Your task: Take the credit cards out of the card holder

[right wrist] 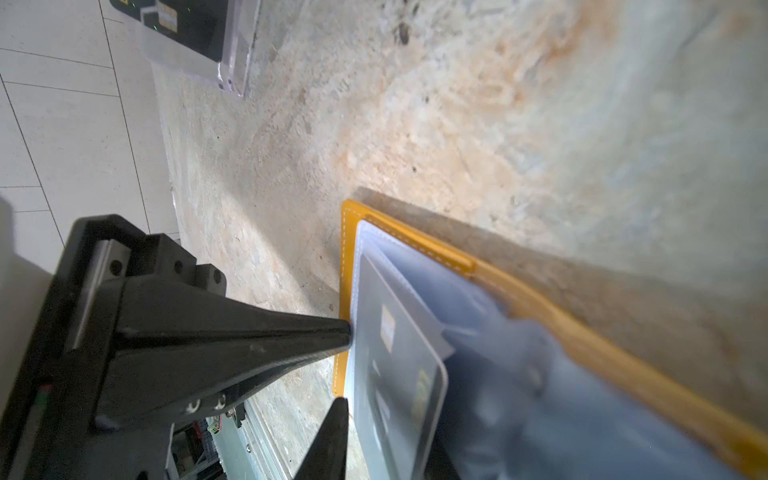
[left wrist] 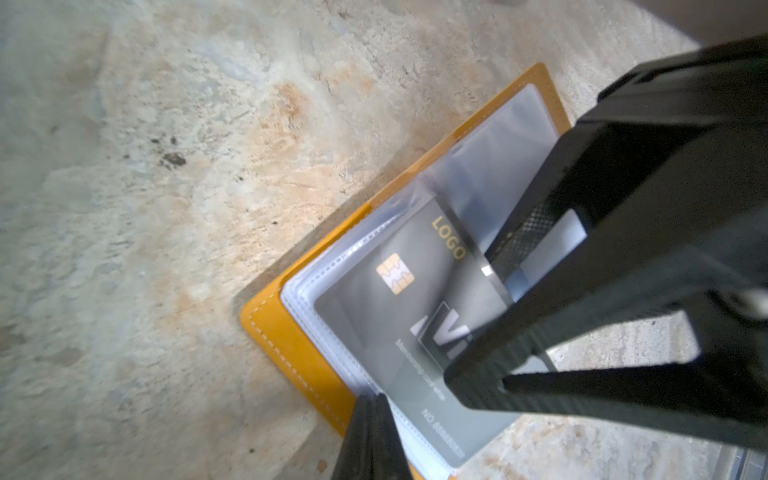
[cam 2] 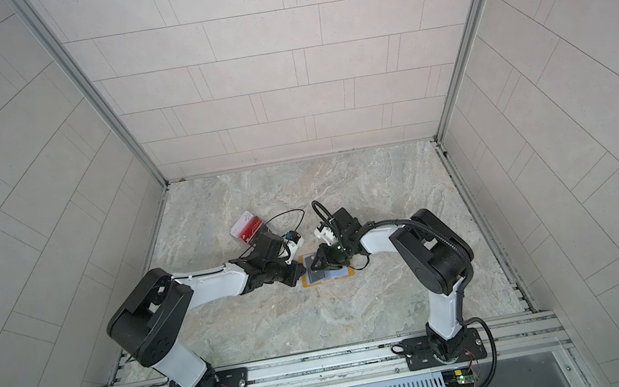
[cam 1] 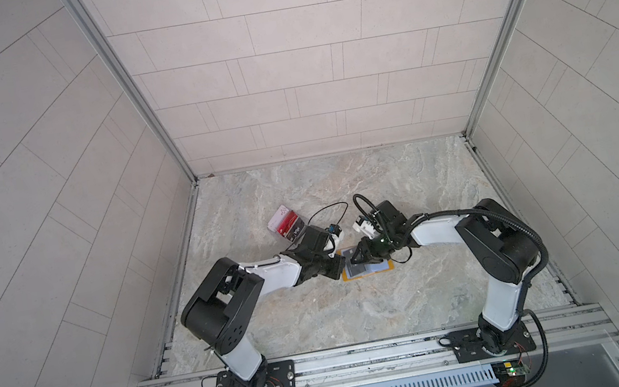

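Observation:
The mustard-yellow card holder (cam 1: pixel 389 267) (cam 2: pixel 348 274) lies open on the stone table, its clear sleeves facing up. My left gripper (left wrist: pixel 372 399) (cam 1: pixel 337 268) is shut, and its tip presses on the sleeve edge near the holder's yellow border (left wrist: pixel 291 345). A grey credit card (left wrist: pixel 395 332) (right wrist: pixel 399 374) with a gold chip, "LOGO" and "VIP" print stands tilted up out of the sleeves. My right gripper (right wrist: pixel 386 428) (cam 1: pixel 357 263) has one finger on each side of that card and is shut on it. More credit cards (cam 1: pixel 288 223) (cam 2: pixel 248 228), red and whitish, lie at the back left.
A clear plastic box (right wrist: pixel 232 62) holds the red and whitish cards behind the left arm, a dark card showing in it in the right wrist view. Tiled walls and metal rails (cam 1: pixel 187 230) close in the table on three sides. Both wrist cables loop above the holder.

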`<state>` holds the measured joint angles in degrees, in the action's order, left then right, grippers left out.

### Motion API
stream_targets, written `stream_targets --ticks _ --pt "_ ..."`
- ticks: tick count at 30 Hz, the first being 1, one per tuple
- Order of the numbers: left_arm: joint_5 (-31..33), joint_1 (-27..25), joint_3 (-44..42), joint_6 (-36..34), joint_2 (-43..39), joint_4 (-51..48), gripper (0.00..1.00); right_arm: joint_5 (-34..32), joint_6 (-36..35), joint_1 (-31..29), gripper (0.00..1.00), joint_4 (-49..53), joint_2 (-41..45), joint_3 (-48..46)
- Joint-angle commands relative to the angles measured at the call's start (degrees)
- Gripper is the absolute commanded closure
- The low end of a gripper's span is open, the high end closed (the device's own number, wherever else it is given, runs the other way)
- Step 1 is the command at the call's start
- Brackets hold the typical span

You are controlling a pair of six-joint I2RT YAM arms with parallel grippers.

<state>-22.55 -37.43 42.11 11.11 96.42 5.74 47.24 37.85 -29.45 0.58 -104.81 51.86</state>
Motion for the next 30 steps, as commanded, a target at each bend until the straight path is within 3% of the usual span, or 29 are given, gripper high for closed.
stream_targets --ticks 1,16,30 --pt "1.7 -0.4 0.3 0.2 0.3 -2.0 1.00 1.3 -0.1 -0.2 0.74 -0.2 -1.6 1.3" --pt "3.5 -0.4 2.4 -1.9 -3.0 -2.9 1.00 0.3 -0.5 0.0 0.74 -0.5 -3.2 1.1" --pt "0.2 -0.4 1.7 -2.3 0.0 3.5 1.00 0.2 -0.6 0.2 0.75 -0.5 -3.9 1.5"
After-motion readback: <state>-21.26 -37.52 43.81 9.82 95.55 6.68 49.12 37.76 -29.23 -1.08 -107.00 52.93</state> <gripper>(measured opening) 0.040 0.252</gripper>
